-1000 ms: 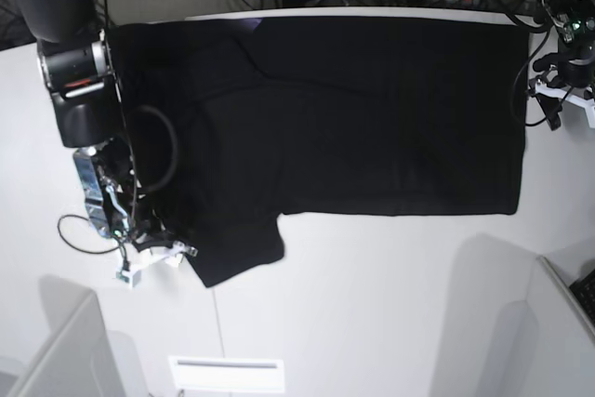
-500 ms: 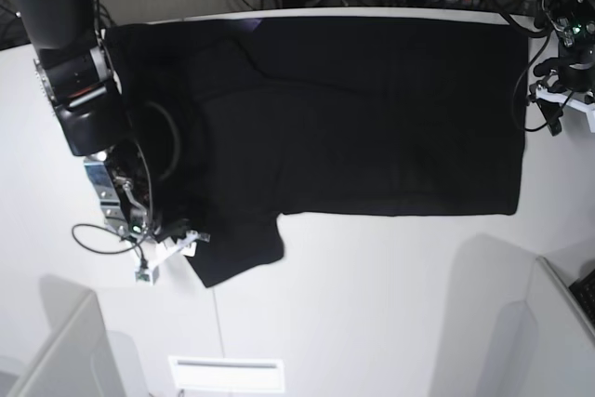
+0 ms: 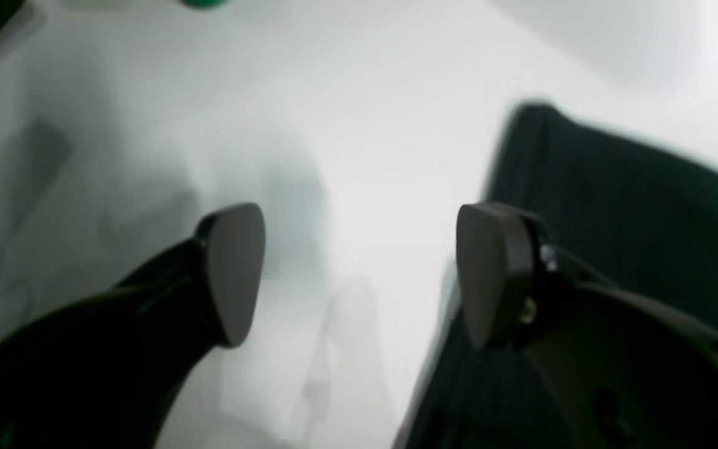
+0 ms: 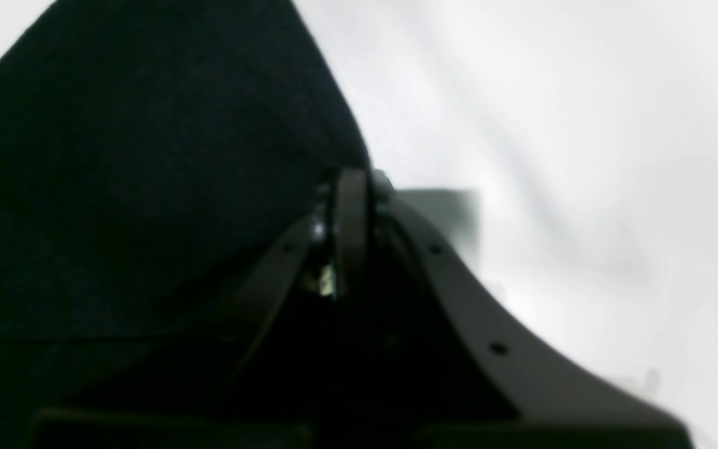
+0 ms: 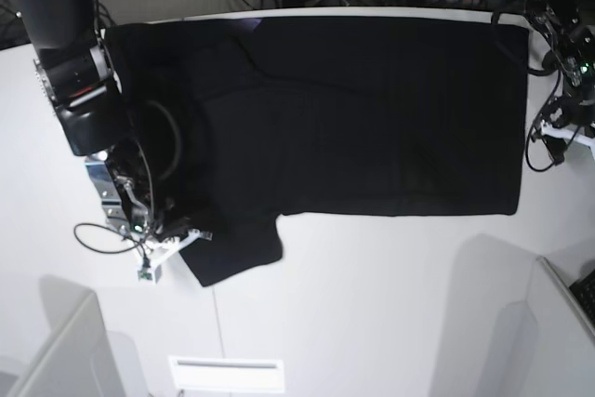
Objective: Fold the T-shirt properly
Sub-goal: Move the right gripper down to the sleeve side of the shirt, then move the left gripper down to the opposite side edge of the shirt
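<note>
One black T-shirt point(image 5: 353, 109) lies spread flat on the white table point(image 5: 372, 304), its near sleeve pointing toward the table's front edge. At that sleeve's outer edge the right gripper point(image 4: 349, 206) is clenched, apparently pinching the cloth hem. So the step in hand looks like the first sleeve fold; the next move calls for lifting this sleeve and carrying it inward over the shirt's body. Farther off, beside the shirt's hem corner, the left gripper point(image 3: 359, 274) hangs released, holding nothing. Two grippers, one shirt.
</note>
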Robot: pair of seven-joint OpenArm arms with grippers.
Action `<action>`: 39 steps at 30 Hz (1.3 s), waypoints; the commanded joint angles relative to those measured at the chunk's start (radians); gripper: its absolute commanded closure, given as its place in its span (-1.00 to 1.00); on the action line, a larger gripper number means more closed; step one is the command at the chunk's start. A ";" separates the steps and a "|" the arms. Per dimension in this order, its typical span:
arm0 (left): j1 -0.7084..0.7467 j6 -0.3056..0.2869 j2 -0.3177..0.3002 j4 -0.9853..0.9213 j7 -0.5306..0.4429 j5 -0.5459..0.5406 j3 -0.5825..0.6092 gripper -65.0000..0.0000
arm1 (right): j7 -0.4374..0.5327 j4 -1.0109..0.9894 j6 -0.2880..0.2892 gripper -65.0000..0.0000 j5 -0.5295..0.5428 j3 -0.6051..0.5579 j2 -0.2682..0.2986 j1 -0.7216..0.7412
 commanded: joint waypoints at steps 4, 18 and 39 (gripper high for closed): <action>-0.077 -0.003 -0.057 -0.064 -0.009 -0.006 0.053 -0.44 | -0.018 0.005 0.005 1.00 0.005 0.005 0.003 0.020; -0.324 -0.001 -0.106 -0.386 -0.010 -0.004 0.151 -0.41 | -0.018 0.005 0.005 1.00 0.005 0.005 0.002 0.020; -0.534 0.000 -0.146 -0.788 -0.107 -0.004 0.394 -0.41 | -0.018 0.007 0.005 1.00 0.006 0.005 0.002 0.020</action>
